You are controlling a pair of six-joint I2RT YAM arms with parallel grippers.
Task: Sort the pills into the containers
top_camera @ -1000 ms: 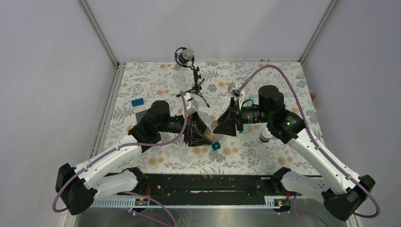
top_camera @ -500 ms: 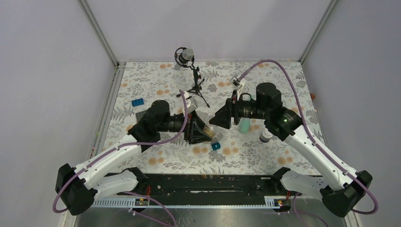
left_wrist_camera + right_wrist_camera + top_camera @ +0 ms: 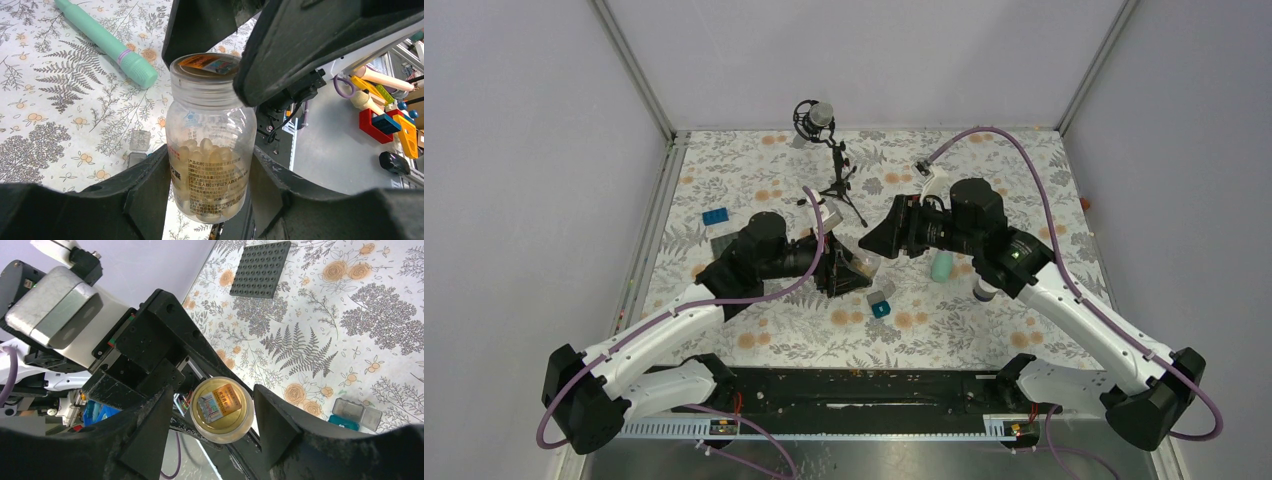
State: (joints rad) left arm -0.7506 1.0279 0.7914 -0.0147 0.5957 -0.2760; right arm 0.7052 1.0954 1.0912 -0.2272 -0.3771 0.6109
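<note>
My left gripper (image 3: 210, 182) is shut on the lower body of a small clear jar (image 3: 210, 135) and holds it off the table. The jar is part full of pale amber pills (image 3: 207, 155). Its gold-labelled lid (image 3: 221, 409) is on. My right gripper (image 3: 215, 415) is open, with one jaw on either side of the lid and a gap on the left side. In the top view both grippers (image 3: 849, 272) (image 3: 874, 240) meet at mid-table. The mint-green tube (image 3: 941, 265) lies under the right arm. A small teal box with its clear lid open sits just in front.
A dark grey studded plate (image 3: 260, 269) lies left of the left arm. A blue brick (image 3: 716, 216) is further left. A microphone on a tripod (image 3: 829, 150) stands at the back. A small pale cylinder (image 3: 984, 290) stands by the right arm.
My right gripper has moved left and back, and now straddles the jar's lid. My left gripper has shifted slightly back with the jar.
</note>
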